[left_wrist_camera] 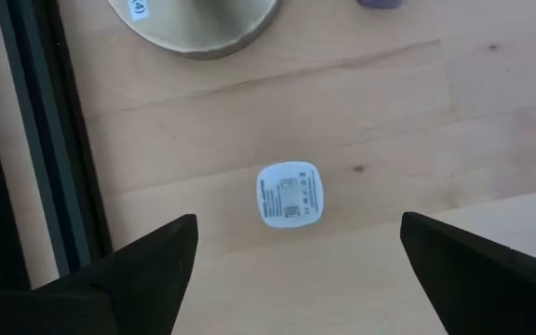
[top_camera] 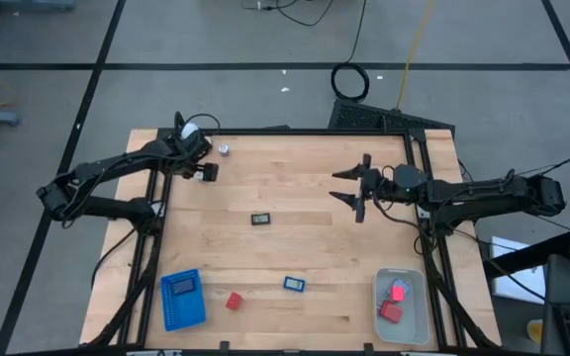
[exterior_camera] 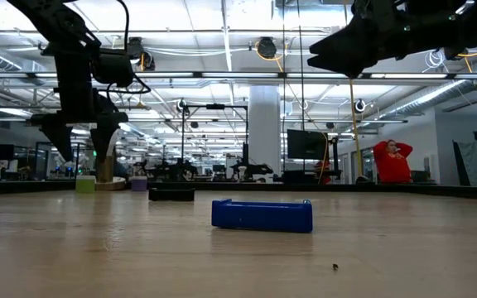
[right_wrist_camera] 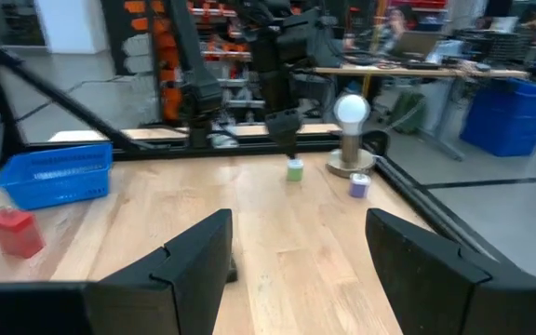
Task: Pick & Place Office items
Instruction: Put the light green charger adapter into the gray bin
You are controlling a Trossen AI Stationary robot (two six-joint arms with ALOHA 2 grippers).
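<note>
A small white-topped square piece (left_wrist_camera: pixel 289 194) with a label lies flat on the table. My left gripper (left_wrist_camera: pixel 291 265) hangs open above it, fingers pointing down on either side, touching nothing. From the side the piece looks green (right_wrist_camera: pixel 294 169); in the high view the left gripper (top_camera: pixel 195 170) partly hides it. Other office items on the table: a purple-grey bit (top_camera: pixel 224 150), a black piece (top_camera: pixel 261 219), a blue piece (top_camera: pixel 294 284) and a red block (top_camera: pixel 234 301). My right gripper (top_camera: pixel 334 185) is held level above the table's right half, open and empty.
The white ball on its tan base (top_camera: pixel 188 131) stands just beyond the left gripper, at the far-left corner. A blue ribbed tray (top_camera: pixel 181 299) lies near left. A translucent bin (top_camera: pixel 401 326) at near right holds two red blocks. A black frame rail (left_wrist_camera: pixel 26 140) runs along the table's left edge.
</note>
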